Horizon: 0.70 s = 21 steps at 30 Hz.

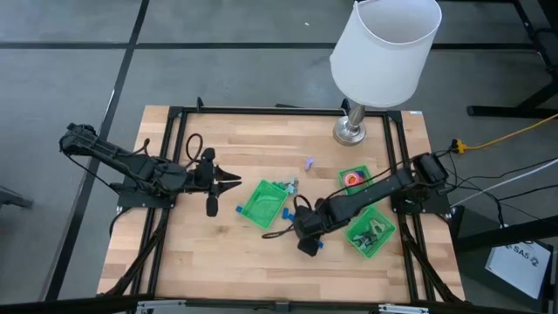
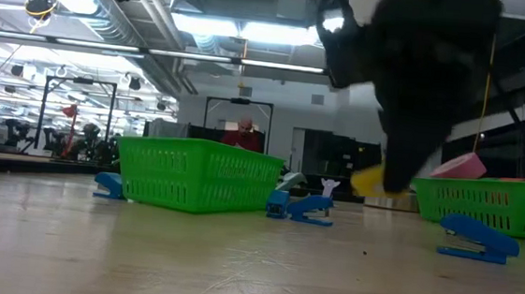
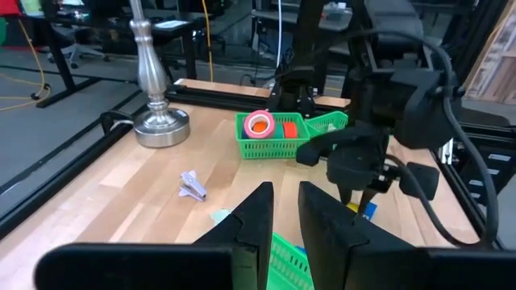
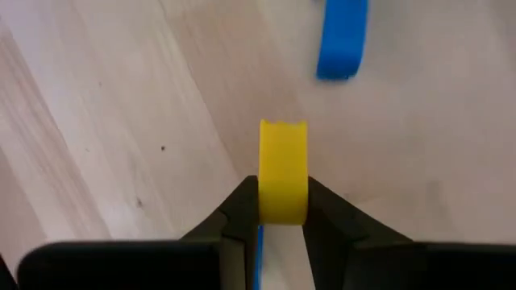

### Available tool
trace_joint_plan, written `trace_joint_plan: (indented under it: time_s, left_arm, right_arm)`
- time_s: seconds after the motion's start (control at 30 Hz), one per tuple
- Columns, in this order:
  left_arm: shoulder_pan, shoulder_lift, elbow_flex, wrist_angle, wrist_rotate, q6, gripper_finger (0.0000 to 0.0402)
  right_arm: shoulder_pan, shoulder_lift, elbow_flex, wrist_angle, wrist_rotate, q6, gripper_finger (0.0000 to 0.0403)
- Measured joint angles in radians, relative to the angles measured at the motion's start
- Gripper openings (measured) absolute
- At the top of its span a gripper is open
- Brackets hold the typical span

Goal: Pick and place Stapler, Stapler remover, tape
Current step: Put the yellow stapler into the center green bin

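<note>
Our right arm reaches in from the table's right edge toward the front centre, its wrist bent downward. Our right gripper (image 4: 282, 211) points at the tabletop, and its two dark fingers (image 4: 242, 211) are pressed against the flat sides of a yellow roll (image 4: 283, 171). Our left arm lies stretched across the left side, and our left gripper (image 1: 228, 180) hangs above the surface with its fingers a narrow gap apart, holding nothing.

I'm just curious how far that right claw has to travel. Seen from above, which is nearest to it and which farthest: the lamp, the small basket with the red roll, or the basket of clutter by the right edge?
From the right gripper:
1. Basket of clutter, beside it, toward the right edge.
2. Small basket, farther back.
3. Lamp, at the far edge.
</note>
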Motion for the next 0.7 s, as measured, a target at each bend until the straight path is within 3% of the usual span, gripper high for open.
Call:
trace_joint_plan:
  time_s: [0.17,0.4,0.7]
  left_arm:
    - [0.000,0.000,0.000,-0.001,0.002,0.001,0.0058]
    - [0.000,0.001,0.000,-0.001,0.004,0.002,0.0058]
    - [0.000,0.001,0.000,-0.001,0.020,0.020,0.0058]
  right_arm:
    - [-0.036,0.000,0.105,-0.096,0.019,-0.142,0.0072]
    - [-0.117,0.000,0.229,-0.062,0.053,-0.387,0.0074]
    - [-0.233,0.005,0.225,0.086,0.067,-0.461,0.0075]
